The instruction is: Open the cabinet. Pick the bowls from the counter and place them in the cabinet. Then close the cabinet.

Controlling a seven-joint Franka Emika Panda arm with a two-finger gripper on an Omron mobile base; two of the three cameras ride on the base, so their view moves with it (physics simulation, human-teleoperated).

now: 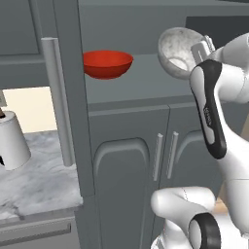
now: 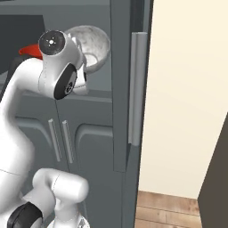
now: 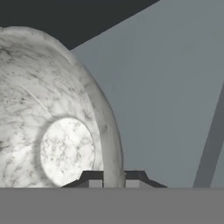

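Note:
The cabinet stands open, its left door [image 1: 68, 97] swung out toward me, its right door [image 2: 122, 89] edge-on. On its grey shelf [image 1: 141, 80] the red bowl [image 1: 107, 63] rests upright at the left; a sliver of it, the red bowl [image 2: 30, 50], peeks past my arm. The marbled bowl [image 1: 177, 51] hangs tipped on its side over the right of the shelf, also seen as the marbled bowl [image 2: 91, 44]. My gripper [image 1: 202, 48] is shut on its rim. In the hand view the gripper [image 3: 113, 179] pinches the rim of the marbled bowl [image 3: 52, 122].
The counter [image 1: 39, 170] lies at lower left with a white paper-towel roll [image 1: 12, 141] on it. Arched lower doors [image 1: 121, 185] with short handles sit under the shelf. The left door's bar handle [image 1: 57, 102] juts out. A cream wall [image 2: 187, 111] and wood floor lie right.

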